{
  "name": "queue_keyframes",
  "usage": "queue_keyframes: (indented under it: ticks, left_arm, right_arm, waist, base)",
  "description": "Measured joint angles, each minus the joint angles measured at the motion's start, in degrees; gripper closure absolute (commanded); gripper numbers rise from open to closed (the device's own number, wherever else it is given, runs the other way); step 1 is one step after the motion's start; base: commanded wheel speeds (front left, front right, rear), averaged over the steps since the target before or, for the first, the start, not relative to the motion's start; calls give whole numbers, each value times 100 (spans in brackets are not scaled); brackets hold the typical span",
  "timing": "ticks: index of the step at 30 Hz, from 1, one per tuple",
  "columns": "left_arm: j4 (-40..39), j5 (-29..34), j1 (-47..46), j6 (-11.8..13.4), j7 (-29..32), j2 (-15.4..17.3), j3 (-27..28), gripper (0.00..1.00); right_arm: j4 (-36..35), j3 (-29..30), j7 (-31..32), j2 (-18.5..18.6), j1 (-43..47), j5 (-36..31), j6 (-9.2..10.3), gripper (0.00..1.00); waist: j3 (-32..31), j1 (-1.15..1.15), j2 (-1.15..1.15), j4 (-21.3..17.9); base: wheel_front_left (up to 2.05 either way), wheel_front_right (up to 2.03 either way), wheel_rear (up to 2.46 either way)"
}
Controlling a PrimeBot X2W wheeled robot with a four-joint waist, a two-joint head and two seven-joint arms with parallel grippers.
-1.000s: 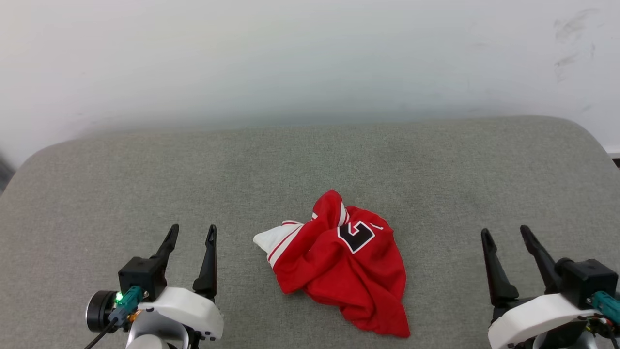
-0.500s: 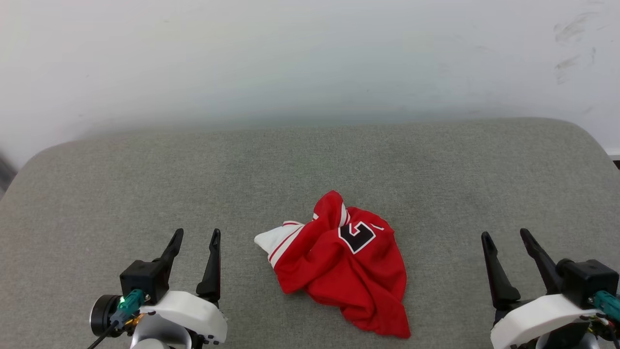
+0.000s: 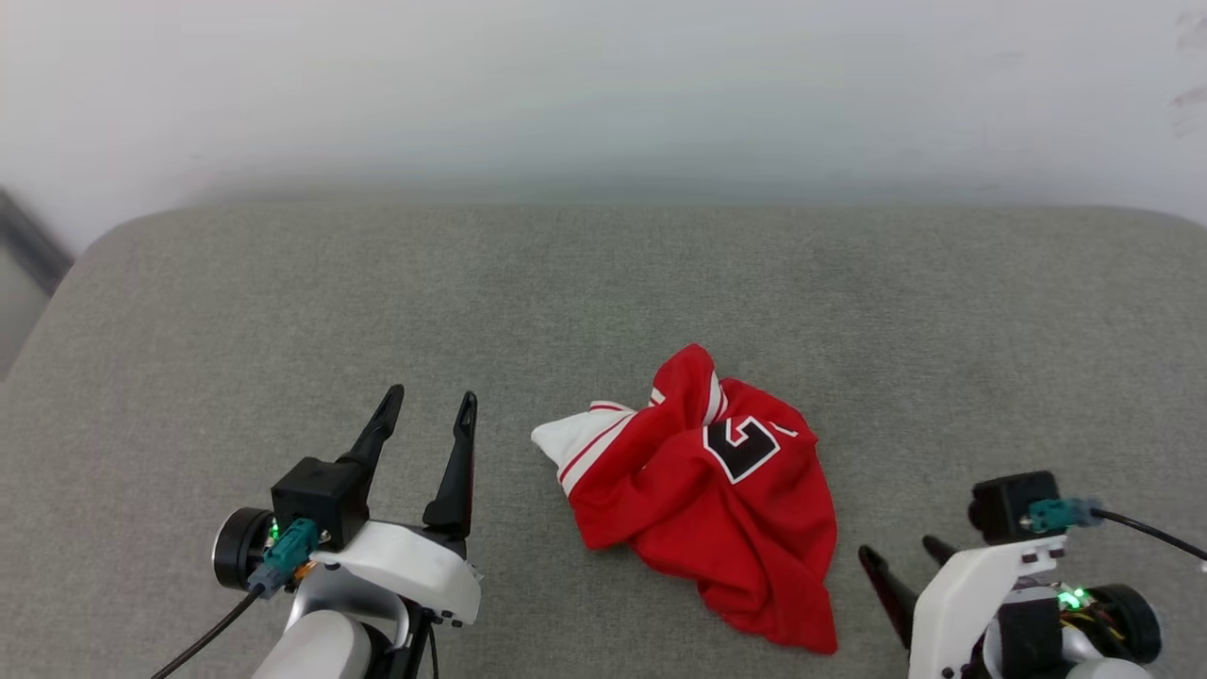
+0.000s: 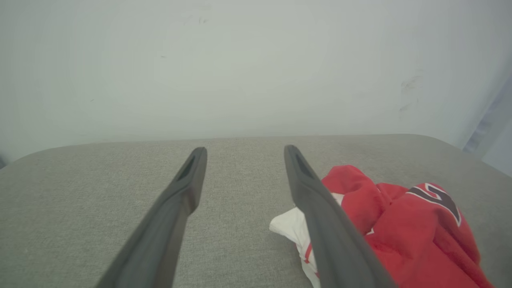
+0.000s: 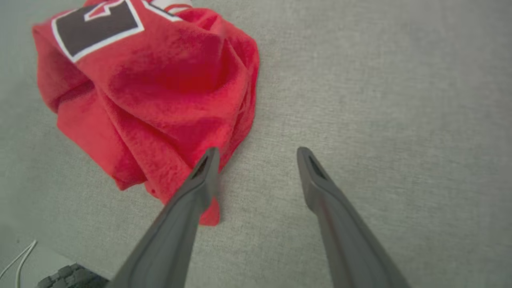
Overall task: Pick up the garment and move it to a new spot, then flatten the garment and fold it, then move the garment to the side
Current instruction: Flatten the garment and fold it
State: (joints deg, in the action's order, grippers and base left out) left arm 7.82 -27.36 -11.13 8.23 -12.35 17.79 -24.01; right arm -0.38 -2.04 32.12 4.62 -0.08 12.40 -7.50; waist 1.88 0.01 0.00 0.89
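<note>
- Our left gripper (image 3: 431, 396) and right gripper (image 5: 258, 152), spread and empty, flank the crumpled garment (image 3: 702, 509) by the near edge of the cushion (image 3: 283, 283).
- We favour pinching one thick fold deeply.

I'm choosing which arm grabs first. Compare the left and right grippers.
The left gripper points away over bare cushion, left of the jersey; the right gripper tilts down at the jersey's red hem. The left gripper's fingers show whole in the head view; the right gripper's are half hidden behind its wrist. Both are open and empty.
</note>
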Motion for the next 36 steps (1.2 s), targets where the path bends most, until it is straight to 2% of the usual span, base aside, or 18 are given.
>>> queue_keyframes:
  ticks: [5, 12, 13, 14, 15, 16, 21, 26, 30, 36]
  left_arm:
    - [49, 37, -129, -15, -56, -71, -31, 0]
    - [147, 31, -227, -68, -143, -146, -22, 0]
    - [163, 30, -241, -70, -145, -151, -20, 0]
    - [175, 30, -252, -74, -148, -158, -20, 0]
    - [188, 30, -257, -74, -155, -163, -19, 0]
    - [198, 30, -259, -74, -164, -168, -18, 0]
    - [266, -2, -239, -69, -196, -181, 5, 0]
    - [275, -11, -205, -67, -203, -196, 7, 0]
    - [244, -11, -207, -66, -205, -193, 16, 0]
    - [182, -8, -322, -75, -204, -175, 1, 0]
  right_arm:
    - [172, -547, 745, 112, -62, 355, 0, 0]
    - [923, -1002, 831, 224, -280, 679, 0, 0]
    - [1007, -1015, 827, 234, -327, 708, -1, 12]
    - [1062, -1016, 818, 234, -360, 767, 0, 64]
    - [1091, -1039, 778, 242, -388, 783, 1, 95]
    - [1096, -1051, 724, 245, -414, 811, 1, 100]
    - [760, -1053, 323, 347, -584, 820, 0, 100]
    - [196, -742, -125, 435, -871, 586, 0, 100]
    - [41, -244, -398, 536, -1368, 400, -1, 100]
    - [521, 835, -644, 784, -2115, 211, -2, 100]
  waist:
    - [224, 0, 0, 216]
    - [448, 0, 0, 476]
    - [465, 0, 0, 507]
    - [475, 0, 0, 532]
    - [481, 0, 0, 551]
    - [484, 0, 0, 562]
    - [420, 0, 0, 522]
    - [354, -1, 0, 403]
    - [389, 0, 0, 317]
    - [633, 0, 0, 296]
  base:
    - [0, 0, 0]
    - [0, 0, 0]
    - [0, 0, 0]
    - [0, 0, 0]
    - [0, 0, 0]
    - [0, 0, 0]
    - [0, 0, 0]
    - [0, 0, 0]
    - [0, 0, 0]
    - [0, 0, 0]
